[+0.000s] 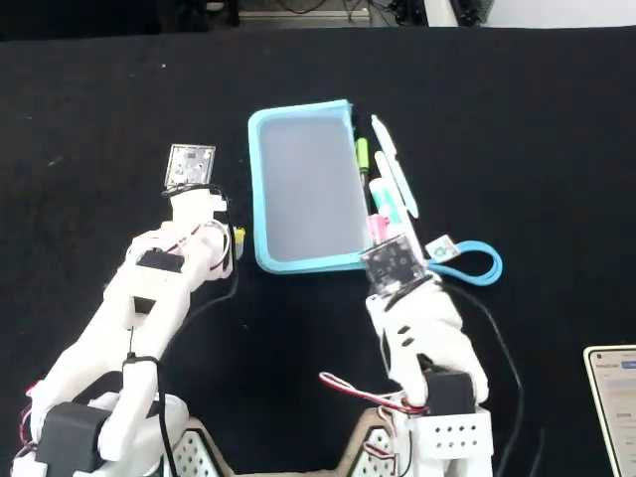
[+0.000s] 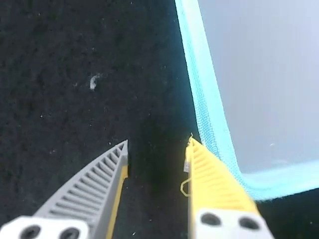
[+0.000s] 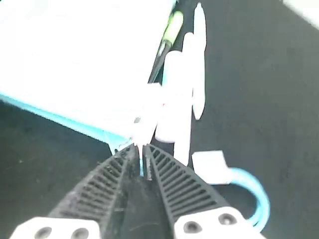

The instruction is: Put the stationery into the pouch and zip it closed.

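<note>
A flat pouch (image 1: 303,189) with a light blue border lies in the middle of the black table. Along its right edge lie a green pen (image 1: 362,157), a white pen (image 1: 395,169), a white marker (image 1: 386,204) and a pink eraser (image 1: 377,229). My left gripper (image 2: 157,149) stands open on the table just outside the pouch's near left corner (image 2: 214,139), with nothing between its fingers. My right gripper (image 3: 140,149) is at the pouch's near right corner (image 3: 117,144), shut with nothing between its fingertips. The marker (image 3: 172,94) lies just beyond it.
A blue strap loop (image 1: 482,266) with a white tag (image 1: 441,248) lies right of the right arm. A device with a lit screen (image 1: 616,397) sits at the table's right edge. Black table stretches around the pouch on the left and far sides.
</note>
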Tool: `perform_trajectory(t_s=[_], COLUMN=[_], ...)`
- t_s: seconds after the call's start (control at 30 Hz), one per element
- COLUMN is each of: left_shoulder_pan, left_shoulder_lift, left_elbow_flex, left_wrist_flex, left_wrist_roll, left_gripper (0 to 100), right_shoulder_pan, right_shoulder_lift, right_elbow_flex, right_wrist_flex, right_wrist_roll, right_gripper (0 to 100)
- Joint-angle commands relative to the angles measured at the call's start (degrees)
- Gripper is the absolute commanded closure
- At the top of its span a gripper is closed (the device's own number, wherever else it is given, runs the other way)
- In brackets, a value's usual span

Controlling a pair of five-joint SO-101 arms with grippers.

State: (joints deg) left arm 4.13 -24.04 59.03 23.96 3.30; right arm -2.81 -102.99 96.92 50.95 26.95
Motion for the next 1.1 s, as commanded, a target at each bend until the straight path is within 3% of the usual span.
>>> perform_trajectory(t_s=[0.0,0.1,0.37,0.63,0.93,1.07], left_shoulder_pan=[-0.48,-0.4,-0.31,-0.48,-0.48,-0.48], left_shoulder_lift=[-1.49,-1.49,-1.49,-1.49,-1.41,-1.41], left_elbow_flex=[-0.57,-0.57,-0.57,-0.48,-0.48,-0.48], left_wrist_flex=[-0.97,-0.97,-0.97,-0.97,-0.97,-0.88], left_wrist_roll=[0.62,0.44,0.35,0.35,0.35,0.35], left_gripper=[81,81,81,81,81,81], right_shoulder_pan=[-0.62,1.93,3.87,5.89,6.33,6.33], right_shoulder_lift=[-5.23,-5.14,-5.05,-3.65,25.36,37.49], right_elbow_flex=[-4.35,-7.69,-15.69,-16.13,-35.74,-39.52], right_wrist_flex=[-0.35,3.69,15.21,17.41,21.89,17.41], right_wrist_roll=[4.4,6.15,13.27,14.86,14.77,15.12], right_gripper=[96.5,91.7,91.3,91.3,91.0,91.0])
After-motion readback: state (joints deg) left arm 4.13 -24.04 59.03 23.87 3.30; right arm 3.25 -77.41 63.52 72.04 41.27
